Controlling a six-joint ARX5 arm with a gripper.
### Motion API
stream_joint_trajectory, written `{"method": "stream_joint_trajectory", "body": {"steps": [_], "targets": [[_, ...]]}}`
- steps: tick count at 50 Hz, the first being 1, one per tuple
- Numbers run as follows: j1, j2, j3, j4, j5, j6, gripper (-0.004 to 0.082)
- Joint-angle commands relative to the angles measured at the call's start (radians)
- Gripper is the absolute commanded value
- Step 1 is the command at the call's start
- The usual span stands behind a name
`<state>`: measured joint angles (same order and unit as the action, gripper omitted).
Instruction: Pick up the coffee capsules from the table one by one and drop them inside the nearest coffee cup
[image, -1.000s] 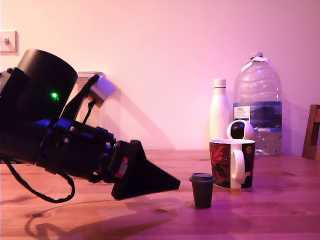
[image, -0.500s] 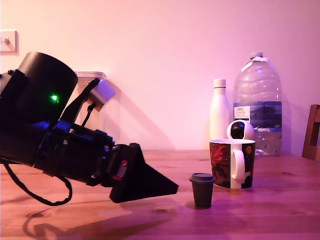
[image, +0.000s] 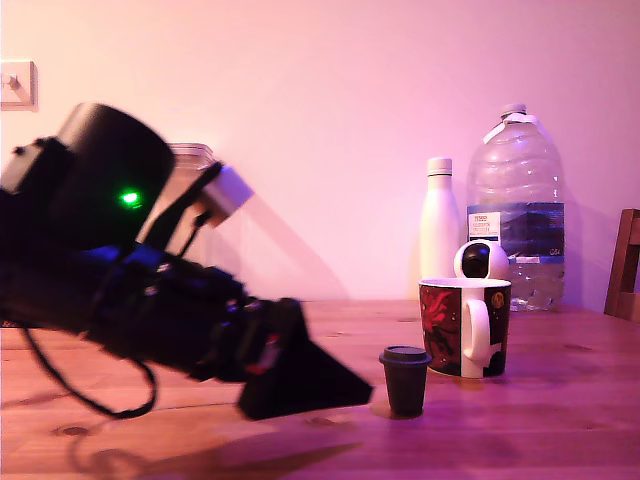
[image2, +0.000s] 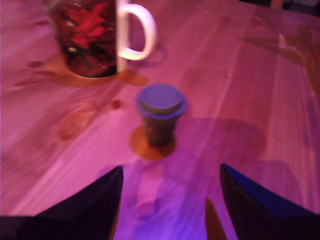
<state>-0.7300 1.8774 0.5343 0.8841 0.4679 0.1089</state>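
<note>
We are lining our spread, empty claw (image2: 170, 172) up on the upright capsule (image2: 161, 116), aiming to straddle it squarely without tipping it toward the cup (image2: 90, 35).

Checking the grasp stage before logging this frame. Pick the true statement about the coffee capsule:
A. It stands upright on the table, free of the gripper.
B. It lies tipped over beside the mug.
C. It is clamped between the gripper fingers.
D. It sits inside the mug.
A: the coffee capsule stands upright on the table, ahead of the open gripper, untouched by its fingers, with the mug beyond it.
</note>
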Motion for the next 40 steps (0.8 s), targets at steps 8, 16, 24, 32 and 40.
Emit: {"method": "stream_joint_trajectory", "body": {"steps": [8, 16, 24, 32, 40], "targets": [[-0.017, 0.068, 0.057, -0.002, -0.028, 0.003, 0.0553], [-0.023, 0.081, 0.077, -0.018, -0.043, 0.003, 0.0553], [-0.032, 0.104, 0.116, -0.052, -0.045, 0.003, 0.0553], [-0.043, 0.127, 0.16, -0.089, -0.048, 0.001, 0.0553], [-0.053, 0.142, 0.201, -0.12, -0.062, -0.012, 0.0551]]}}
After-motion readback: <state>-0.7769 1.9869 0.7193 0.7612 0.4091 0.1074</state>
